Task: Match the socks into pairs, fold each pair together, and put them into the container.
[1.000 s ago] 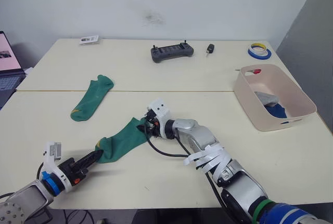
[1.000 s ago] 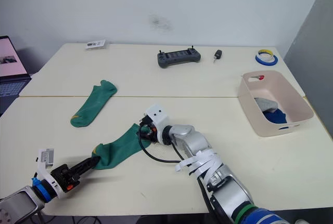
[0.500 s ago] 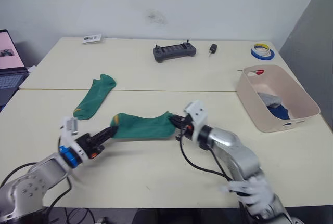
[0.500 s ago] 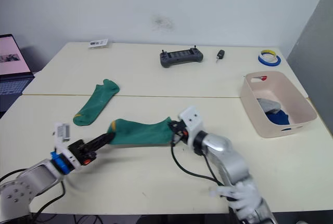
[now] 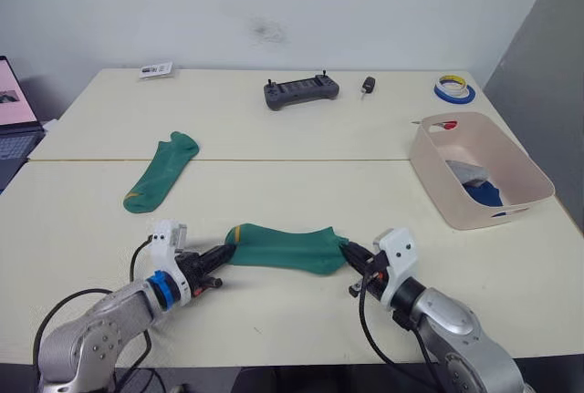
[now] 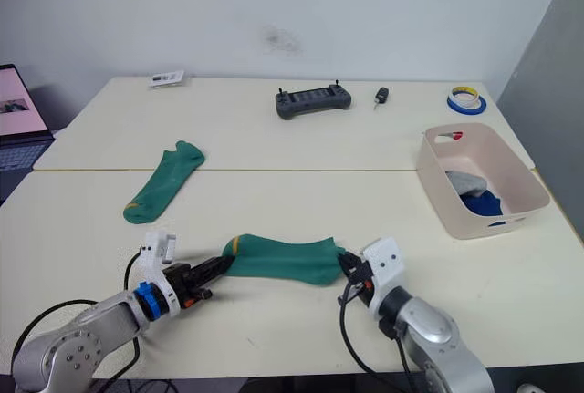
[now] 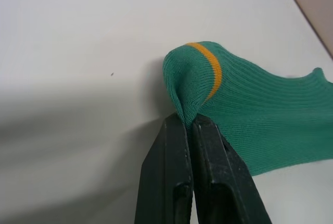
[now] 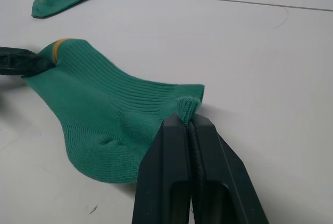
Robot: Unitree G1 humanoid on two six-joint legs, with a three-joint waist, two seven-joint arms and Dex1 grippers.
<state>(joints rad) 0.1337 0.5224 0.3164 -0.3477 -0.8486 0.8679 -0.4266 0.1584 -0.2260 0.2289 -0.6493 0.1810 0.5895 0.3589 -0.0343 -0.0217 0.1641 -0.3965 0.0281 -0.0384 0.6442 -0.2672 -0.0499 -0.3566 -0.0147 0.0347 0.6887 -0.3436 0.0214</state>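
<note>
green sock [image 5: 285,248] stretched flat on the bench [image 5: 274,129] between both grippers. left gripper [image 7: 188,125] jaws pinched tight on the yellow-striped toe end, right gripper [image 8: 186,121] jaws clamped on the cuff end. second green sock [image 5: 161,171] lying further back from the held one, off toward the left. container [image 5: 511,158] well off to its right.

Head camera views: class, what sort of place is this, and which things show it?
Probably an office or lab workroom, not a home. Two plain tables are pushed together against a bare wall; a handheld controller, a tape roll and a laptop sit nearby.
</note>
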